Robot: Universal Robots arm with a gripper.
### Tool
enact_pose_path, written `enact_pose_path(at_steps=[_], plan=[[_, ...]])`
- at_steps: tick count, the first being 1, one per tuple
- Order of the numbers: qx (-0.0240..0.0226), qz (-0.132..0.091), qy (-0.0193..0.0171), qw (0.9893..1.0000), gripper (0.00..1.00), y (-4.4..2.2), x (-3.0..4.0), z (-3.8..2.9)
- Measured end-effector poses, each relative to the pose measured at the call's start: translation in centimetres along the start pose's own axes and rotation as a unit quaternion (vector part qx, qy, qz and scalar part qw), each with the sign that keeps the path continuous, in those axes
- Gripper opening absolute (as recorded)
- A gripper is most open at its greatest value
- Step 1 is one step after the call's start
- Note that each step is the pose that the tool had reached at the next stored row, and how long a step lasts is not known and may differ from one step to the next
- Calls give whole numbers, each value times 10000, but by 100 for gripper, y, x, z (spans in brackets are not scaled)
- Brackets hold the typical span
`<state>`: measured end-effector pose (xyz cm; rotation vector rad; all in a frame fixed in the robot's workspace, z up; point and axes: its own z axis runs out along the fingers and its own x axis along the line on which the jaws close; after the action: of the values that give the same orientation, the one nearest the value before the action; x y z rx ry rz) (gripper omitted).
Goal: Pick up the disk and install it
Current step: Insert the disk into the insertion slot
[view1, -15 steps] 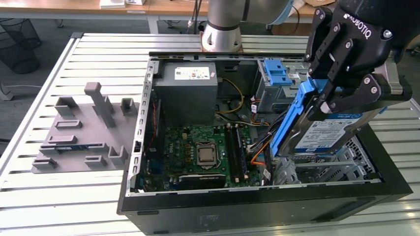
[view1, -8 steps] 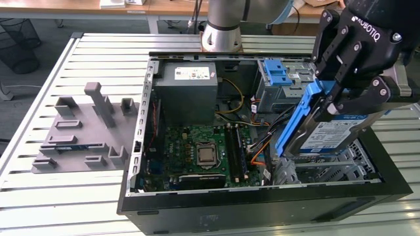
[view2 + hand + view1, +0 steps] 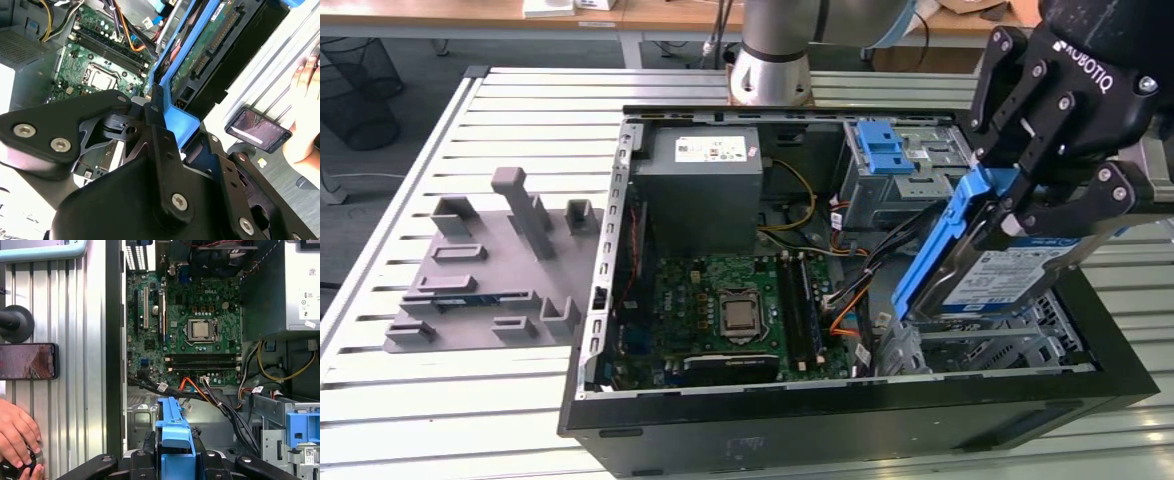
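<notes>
The disk (image 3: 998, 278), a silver drive with a white-and-blue label in a blue plastic carrier (image 3: 937, 245), hangs tilted on edge above the metal drive cage (image 3: 987, 345) at the front of the open computer case, on the exterior view's right. My black gripper (image 3: 1034, 205) is shut on the carrier's handle end. In the second wrist view the gripper (image 3: 172, 125) clamps the blue frame, and the disk's green circuit side (image 3: 210, 45) faces the camera. The first wrist view has the blue carrier (image 3: 172, 437) between my fingers (image 3: 145, 460), over the case floor.
Inside the case are the motherboard (image 3: 734, 300), the grey power supply (image 3: 707, 175), loose cables (image 3: 854, 290) and another blue carrier (image 3: 887, 145) in a front bay. A grey fixture (image 3: 494, 270) lies on the slatted table. A phone (image 3: 27, 361) and a person's hand (image 3: 15, 435) are beside the case.
</notes>
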<state>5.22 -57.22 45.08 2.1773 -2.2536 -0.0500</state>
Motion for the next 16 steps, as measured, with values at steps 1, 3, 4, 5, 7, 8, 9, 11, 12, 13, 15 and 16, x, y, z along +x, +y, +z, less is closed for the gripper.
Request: enact_pose_path(at_steps=[1, 3, 4, 5, 7, 8, 9, 11, 12, 13, 15, 16], plan=[[0, 0, 0, 10000, 36, -15, 0, 4], [0, 0, 1, 10000, 36, -32, -1, 9], [0, 1, 2, 10000, 36, -34, -1, 10], [0, 0, 1, 10000, 36, -38, -1, 11], [0, 0, 0, 10000, 36, -54, -1, 16], [0, 0, 0, 10000, 36, -64, -2, 18], [0, 0, 0, 10000, 36, -73, -2, 22], [0, 0, 0, 10000, 36, -90, -2, 27], [0, 0, 0, 10000, 36, -102, -3, 30], [0, 0, 0, 10000, 36, -114, -3, 33], [0, 4, 0, 10000, 36, -138, -4, 38], [0, 8, 0, 10000, 36, -149, -4, 41]])
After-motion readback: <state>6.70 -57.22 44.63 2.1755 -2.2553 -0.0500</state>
